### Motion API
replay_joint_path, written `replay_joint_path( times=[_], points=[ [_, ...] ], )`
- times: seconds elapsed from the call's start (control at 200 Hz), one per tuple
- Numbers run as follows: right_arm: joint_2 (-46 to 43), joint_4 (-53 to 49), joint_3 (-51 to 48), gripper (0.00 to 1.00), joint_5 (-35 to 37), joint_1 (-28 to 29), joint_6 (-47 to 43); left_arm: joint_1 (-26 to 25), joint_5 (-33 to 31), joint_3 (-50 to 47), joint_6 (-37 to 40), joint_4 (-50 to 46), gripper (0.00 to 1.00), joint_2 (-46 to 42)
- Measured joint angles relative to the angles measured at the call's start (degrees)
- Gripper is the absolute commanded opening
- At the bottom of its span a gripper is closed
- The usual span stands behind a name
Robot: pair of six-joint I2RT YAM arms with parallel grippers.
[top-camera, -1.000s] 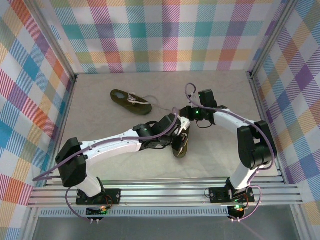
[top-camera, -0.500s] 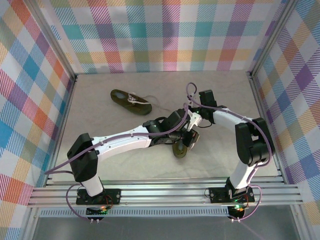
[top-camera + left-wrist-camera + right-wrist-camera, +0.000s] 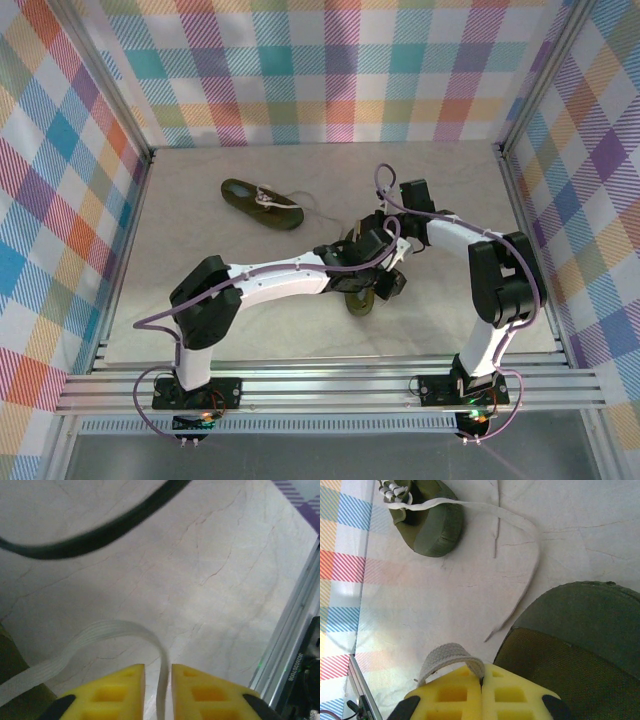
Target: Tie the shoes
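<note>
Left gripper [image 3: 158, 672], swung right, sits narrowly parted around the flat cream-white lace [image 3: 115, 627] of the near dark olive-green shoe [image 3: 580, 630]; right gripper [image 3: 481, 672] clamps a lace loop [image 3: 447, 655], likely anchoring it.

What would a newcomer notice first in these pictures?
The left arm and right arm meeting over the nearer shoe mid-table stand out first. Up close, the right gripper is shut on a loop of cream lace, while a lace strand runs between the left gripper's slightly parted yellow fingers. The other shoe lies alone, back left.
</note>
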Motion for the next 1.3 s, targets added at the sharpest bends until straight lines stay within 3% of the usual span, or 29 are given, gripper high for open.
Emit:
replay_joint_path(
  times=[0.095, 0.165, 0.415, 0.595, 0.855, 0.985, 1.115, 1.305],
  points=[
    [0.02, 0.00, 0.02, 0.00, 0.02, -0.13, 0.00, 0.00, -0.11, 0.07, -0.07, 0.33, 0.51, -0.09],
    [0.02, -0.02, 0.02, 0.00, 0.02, -0.13, 0.00, 0.00, -0.46, 0.04, 0.09, 0.98, 0.55, -0.39],
    [0.02, 0.81, -0.13, 0.00, -0.42, -0.13, -0.02, 0.24, -5.09, -7.39, -0.37, 3.04, 0.59, -11.78],
    [-0.70, 2.19, -1.84, 0.00, 0.33, -0.09, 0.31, 2.25, -11.13, -17.40, -5.22, 6.01, 0.56, -22.23],
    [-6.03, 3.91, -5.68, 0.00, 2.03, 2.21, -2.16, 9.60, -15.04, -22.18, -7.87, 5.53, 0.52, -23.56],
    [-8.74, 4.59, -7.34, 0.00, 2.25, 2.95, -5.79, 14.47, -11.98, -22.27, -5.84, 7.06, 0.54, -23.56],
    [-9.70, 4.42, -7.76, 0.00, 2.23, 2.99, -10.10, 19.43, -3.45, -22.23, -3.48, 10.01, 0.56, -22.86],
    [-9.79, 3.52, -7.76, 0.00, 2.23, 2.99, -13.92, 21.73, 7.10, -20.44, -0.90, 12.55, 0.57, -17.14]
  ],
)
